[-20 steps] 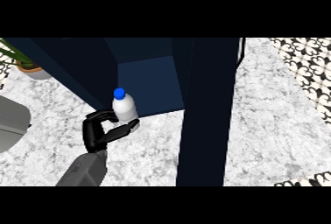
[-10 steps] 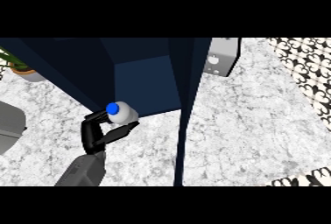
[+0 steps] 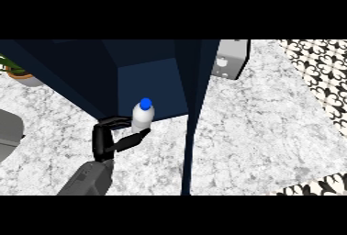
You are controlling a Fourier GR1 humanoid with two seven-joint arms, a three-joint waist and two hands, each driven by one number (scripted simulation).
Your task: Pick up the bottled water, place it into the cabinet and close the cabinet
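Observation:
A white water bottle (image 3: 142,117) with a blue cap stands upright at the lower front edge of the open dark blue cabinet (image 3: 153,86). My left hand (image 3: 108,137) comes up from the lower left and is shut on the bottle, fingers on its left side and thumb beneath its right. The cabinet's door (image 3: 193,114) hangs open just right of the bottle, seen almost edge-on. My right hand does not show.
A grey appliance (image 3: 229,59) stands on the marble counter (image 3: 257,133) behind the door, at the back right. A potted plant (image 3: 18,73) sits at the far left, with a grey object (image 3: 8,131) below it. A patterned black-and-white surface (image 3: 324,69) borders the counter's right edge.
The hand and bottle have shifted a little right along the cabinet's front edge. The door now shows thinner, nearly edge-on, and the grey appliance has come into view behind it.

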